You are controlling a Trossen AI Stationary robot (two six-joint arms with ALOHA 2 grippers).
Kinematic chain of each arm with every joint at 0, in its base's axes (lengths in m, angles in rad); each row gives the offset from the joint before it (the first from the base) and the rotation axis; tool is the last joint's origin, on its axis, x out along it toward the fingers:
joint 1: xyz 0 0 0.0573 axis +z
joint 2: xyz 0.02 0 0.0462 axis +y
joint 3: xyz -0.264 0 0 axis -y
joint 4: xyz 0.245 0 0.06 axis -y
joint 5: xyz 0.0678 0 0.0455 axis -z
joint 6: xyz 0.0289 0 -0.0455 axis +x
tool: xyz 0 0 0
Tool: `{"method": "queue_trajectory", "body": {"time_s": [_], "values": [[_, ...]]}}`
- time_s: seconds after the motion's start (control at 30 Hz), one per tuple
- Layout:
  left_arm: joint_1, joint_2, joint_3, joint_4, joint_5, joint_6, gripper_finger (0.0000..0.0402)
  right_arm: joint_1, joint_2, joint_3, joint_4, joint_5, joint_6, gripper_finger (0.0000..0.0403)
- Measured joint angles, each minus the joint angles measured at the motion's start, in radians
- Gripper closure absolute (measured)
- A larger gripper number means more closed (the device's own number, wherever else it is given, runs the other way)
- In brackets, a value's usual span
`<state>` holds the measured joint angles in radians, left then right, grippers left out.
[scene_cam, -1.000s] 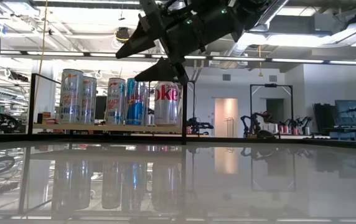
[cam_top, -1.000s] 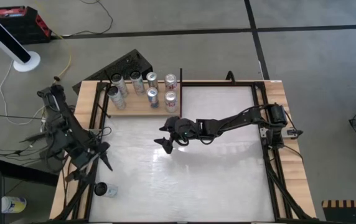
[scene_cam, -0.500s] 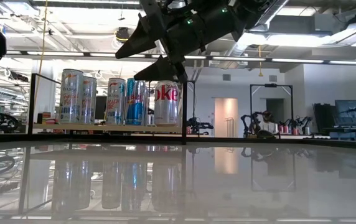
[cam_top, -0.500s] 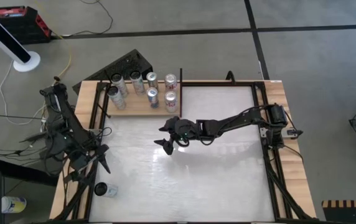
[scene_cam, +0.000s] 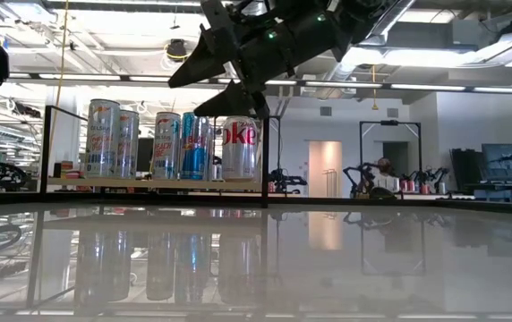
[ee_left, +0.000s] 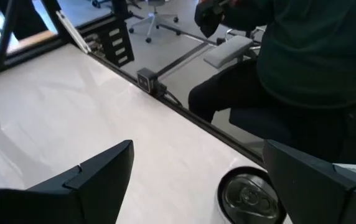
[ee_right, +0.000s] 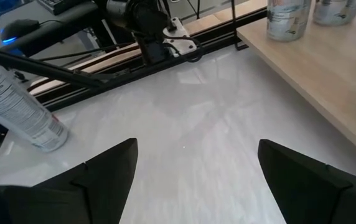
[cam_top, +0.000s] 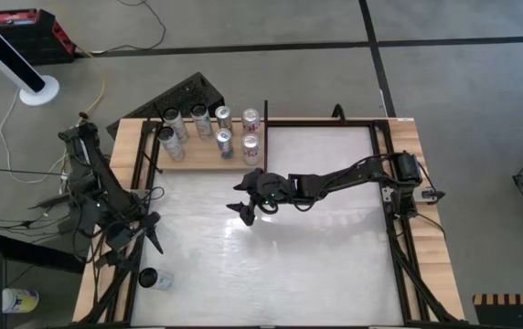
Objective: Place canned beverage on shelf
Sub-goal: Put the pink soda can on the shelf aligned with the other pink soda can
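High view, left to right: the left gripper [cam_top: 145, 239] is held over the table's left edge, fingers spread apart and nothing between them, angled down toward a loose can [cam_top: 154, 279] standing upright at the near-left corner of the white tabletop [cam_top: 316, 247]. Seven upright cans [cam_top: 211, 131] are seen on the shelf [cam_top: 208, 155] at the far-left corner. The right arm is stretched across the table, its gripper [cam_top: 240, 197] parted and empty, suspended just in front of the shelf.
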<state>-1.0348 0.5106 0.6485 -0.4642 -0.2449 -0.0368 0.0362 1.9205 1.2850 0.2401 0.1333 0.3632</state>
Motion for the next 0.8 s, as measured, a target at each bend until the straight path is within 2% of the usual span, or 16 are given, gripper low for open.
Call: {"method": "queue_trajectory", "body": {"time_s": [0.3,0.8], "values": [[0.0,-0.002,-0.143,0.169,0.103,-0.037,0.0061,0.001,0.0,0.0,0.001,0.0,-0.005,0.0047],[0.0,0.0,-0.146,0.155,0.213,-0.01,0.0061,0.003,0.0,0.0,0.009,0.0,0.018,0.0047]]}}
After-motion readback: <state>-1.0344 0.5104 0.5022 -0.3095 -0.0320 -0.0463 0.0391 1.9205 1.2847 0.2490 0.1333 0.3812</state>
